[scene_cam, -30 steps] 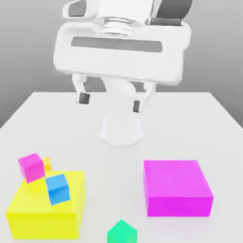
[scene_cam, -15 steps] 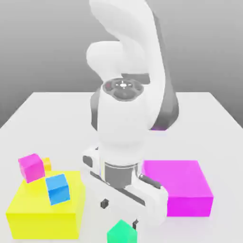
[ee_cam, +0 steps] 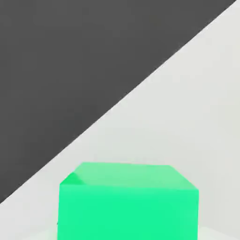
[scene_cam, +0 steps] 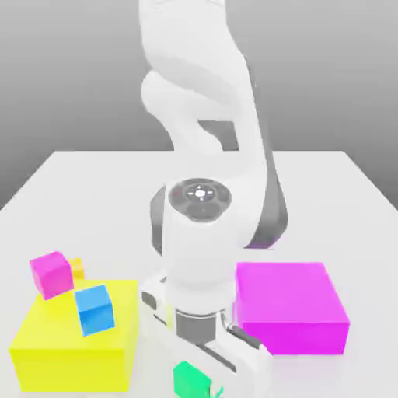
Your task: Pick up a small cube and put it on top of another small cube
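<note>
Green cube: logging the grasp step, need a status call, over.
Hand down and shut on green cube. Magenta cube waits at the yellow block's far corner. Blue cube sits close beside it.

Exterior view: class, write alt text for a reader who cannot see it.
A white robot arm bends low over the small green cube at the front of a white table. On the exterior view's left a yellow block has a blue cube and small magenta cube at it; a large magenta block lies right.
</note>
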### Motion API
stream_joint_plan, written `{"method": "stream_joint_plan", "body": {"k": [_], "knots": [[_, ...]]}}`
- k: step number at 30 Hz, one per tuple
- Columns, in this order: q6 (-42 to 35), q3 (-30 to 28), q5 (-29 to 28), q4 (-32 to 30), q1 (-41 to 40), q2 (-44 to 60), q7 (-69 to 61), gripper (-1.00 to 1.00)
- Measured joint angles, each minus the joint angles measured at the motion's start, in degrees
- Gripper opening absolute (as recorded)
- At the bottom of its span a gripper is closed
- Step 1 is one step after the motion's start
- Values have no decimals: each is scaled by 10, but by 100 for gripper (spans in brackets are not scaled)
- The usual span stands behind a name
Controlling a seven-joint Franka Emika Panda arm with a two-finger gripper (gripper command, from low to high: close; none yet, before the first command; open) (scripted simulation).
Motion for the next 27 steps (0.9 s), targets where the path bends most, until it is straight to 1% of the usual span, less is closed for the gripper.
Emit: {"method": "stream_joint_plan", "body": {"k": [4,6,10,15,17,19,20,26,27], "knots": [[-11,-15,-66,-32,11,-73,2,-100],[-37,-39,-70,-45,-12,-110,6,-100],[-110,-89,-26,-65,-121,-187,-8,-100],[-193,-153,59,-94,-179,-285,-51,-100],[-169,-163,70,-107,-184,-274,-60,-100],[-125,-165,76,-120,-185,-243,-64,-100],[-107,-166,78,-125,-185,-229,-66,100],[-99,-166,79,-127,-185,-223,-66,100],[-107,-166,77,-125,-185,-229,-65,100]]}}
